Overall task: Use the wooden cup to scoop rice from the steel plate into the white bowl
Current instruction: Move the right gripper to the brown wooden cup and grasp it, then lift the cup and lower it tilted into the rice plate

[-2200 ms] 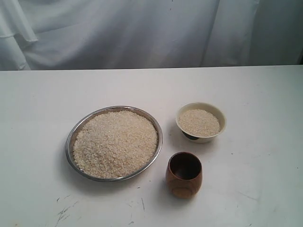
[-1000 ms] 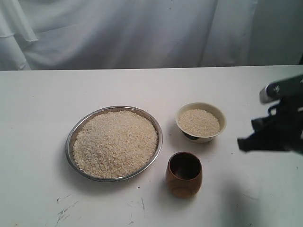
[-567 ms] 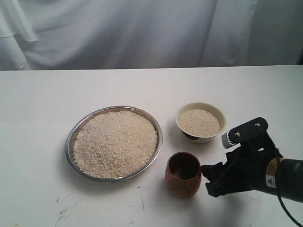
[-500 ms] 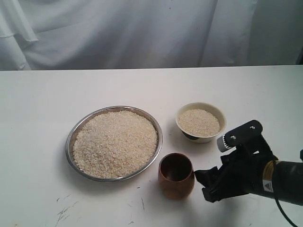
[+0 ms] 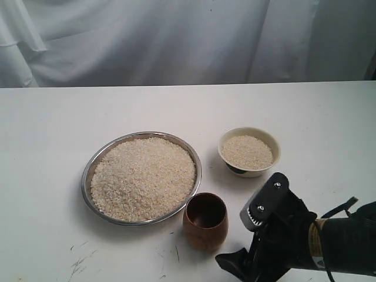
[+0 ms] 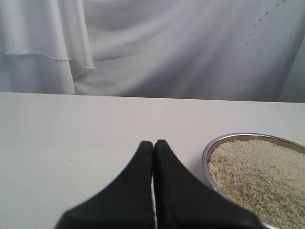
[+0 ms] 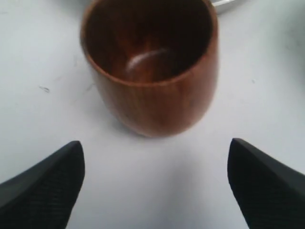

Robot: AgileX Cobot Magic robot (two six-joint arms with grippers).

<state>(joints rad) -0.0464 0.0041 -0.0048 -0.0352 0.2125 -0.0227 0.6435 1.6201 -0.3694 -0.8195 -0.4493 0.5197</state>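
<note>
The steel plate (image 5: 86, 174) holds a heaped mass of rice (image 5: 143, 176). More rice (image 5: 247, 151) fills the white bowl (image 5: 261, 171) to its right. The wooden cup (image 5: 205, 221) stands upright and empty, close against the plate's near right rim. My right gripper (image 5: 234, 261) is low at the front, right of the cup. In the right wrist view it (image 7: 155, 143) is open, the cup (image 7: 152, 95) just ahead of its fingertips and outside them. My left gripper (image 6: 153, 142) is shut on nothing, beside the plate (image 6: 208, 153) and its rice (image 6: 257, 174).
The white table (image 5: 53, 117) stretches around the dishes, with dark scratch marks (image 5: 79, 261) near its front left edge. A white cloth (image 5: 176, 41) hangs behind the far edge. The right arm's body (image 5: 329, 241) fills the front right corner.
The right arm came in from the right and dropped toward the front edge. The wooden cup slid left and nearer, ending up next to the plate's rim.
</note>
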